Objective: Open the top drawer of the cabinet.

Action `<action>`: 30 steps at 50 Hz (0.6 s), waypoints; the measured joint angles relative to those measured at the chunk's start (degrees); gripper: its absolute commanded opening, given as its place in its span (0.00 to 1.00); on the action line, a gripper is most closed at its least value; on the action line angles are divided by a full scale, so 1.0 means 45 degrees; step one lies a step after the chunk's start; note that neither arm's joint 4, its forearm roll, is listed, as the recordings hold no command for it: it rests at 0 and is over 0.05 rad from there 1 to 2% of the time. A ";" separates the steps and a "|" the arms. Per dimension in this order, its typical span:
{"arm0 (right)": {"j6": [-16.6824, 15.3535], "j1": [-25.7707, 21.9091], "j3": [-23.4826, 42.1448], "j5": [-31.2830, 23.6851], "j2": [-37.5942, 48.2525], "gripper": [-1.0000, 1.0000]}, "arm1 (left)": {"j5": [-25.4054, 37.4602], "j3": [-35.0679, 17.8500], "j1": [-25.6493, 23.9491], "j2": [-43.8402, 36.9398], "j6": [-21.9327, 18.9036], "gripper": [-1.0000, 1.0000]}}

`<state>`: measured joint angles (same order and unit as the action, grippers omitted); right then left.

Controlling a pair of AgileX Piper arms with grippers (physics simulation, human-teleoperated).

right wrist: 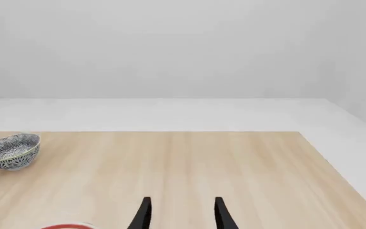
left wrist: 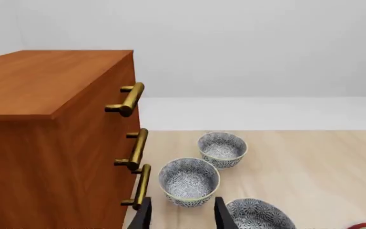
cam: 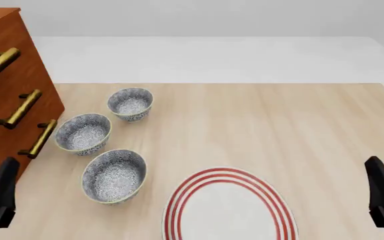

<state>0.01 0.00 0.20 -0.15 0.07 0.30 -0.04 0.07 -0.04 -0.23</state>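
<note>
The left gripper (left wrist: 181,214) had its two black fingers spread apart with nothing between them, hanging low at the near left of the table (cam: 259,115), just beside the foot of the cabinet (left wrist: 36,143). The right gripper (right wrist: 180,213) was the same deal, fingers parted and holding nothing, over at the near right edge and well apart from everything else.

The cabinet stood at the far left side of the table, reddish-brown wood, three brass bar handles stacked down its front. The top drawer (left wrist: 97,90) looked flush with the two below it, so still closed, and its handle (left wrist: 129,99) was well above the left gripper, not touched by it.

Three blue-patterned bowls sat just beside the cabinet front: the far bowl (cam: 130,103), the middle bowl (cam: 83,134) near the lowest handle, and the near bowl (cam: 114,175). A red-ringed plate (cam: 229,207) lay at the near middle of the table
</note>
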 measured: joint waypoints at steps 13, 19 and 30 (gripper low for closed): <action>0.0004 0.0000 0.0110 -0.0092 0.0023 1.00 | 0.0177 -0.0013 0.0119 0.0003 -0.0161 1.00; 0.0005 -0.0001 0.0122 -0.0088 0.0039 1.00 | 0.0286 -0.0140 0.0228 0.0001 -0.0255 1.00; 0.0005 -0.0001 0.0117 -0.0076 0.0049 1.00 | 0.0445 -0.0799 0.0426 0.0002 -0.0902 1.00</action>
<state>0.03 0.00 0.72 -0.49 0.29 2.30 -3.63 1.99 -0.03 -4.29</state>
